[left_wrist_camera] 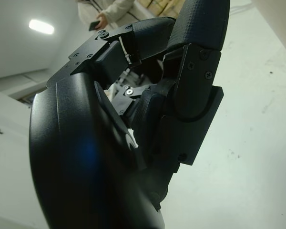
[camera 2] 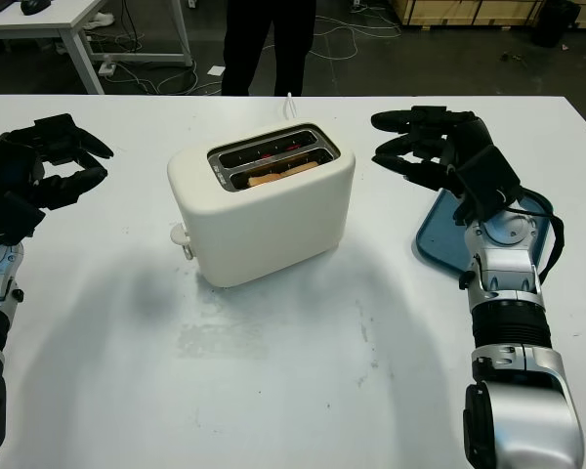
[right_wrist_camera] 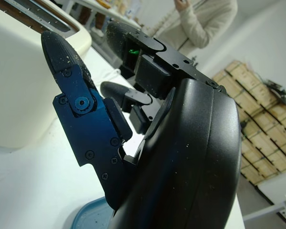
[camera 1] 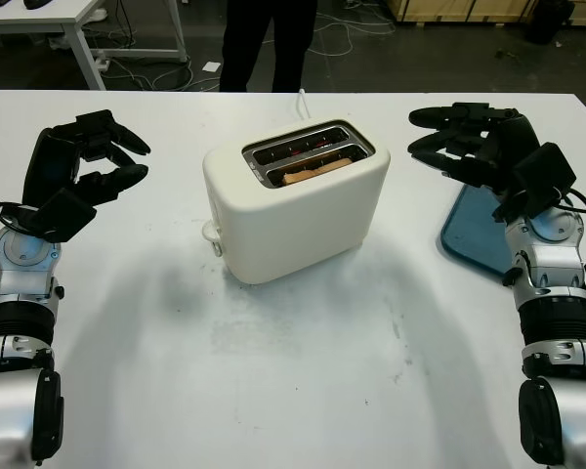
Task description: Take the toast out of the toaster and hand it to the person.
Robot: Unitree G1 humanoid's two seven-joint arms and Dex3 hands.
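Observation:
A cream two-slot toaster (camera 1: 293,205) stands in the middle of the white table (camera 1: 303,391). A slice of brown toast (camera 1: 317,173) sits low in the nearer slot; the far slot glows red inside. My right hand (camera 1: 418,140) hovers open just to the right of the toaster's top, holding nothing. The toaster wall (right_wrist_camera: 19,95) shows close beside its fingers (right_wrist_camera: 69,67) in the right wrist view. My left hand (camera 1: 137,161) is nearly closed, well to the left of the toaster. A person in dark trousers (camera 1: 269,44) stands at the table's far edge.
A blue tray (camera 1: 474,234) lies on the table under my right forearm. The toaster's lever (camera 1: 212,233) sticks out at its near left corner, and a white cord (camera 1: 301,101) runs off behind it. White desks and floor cables lie beyond the table.

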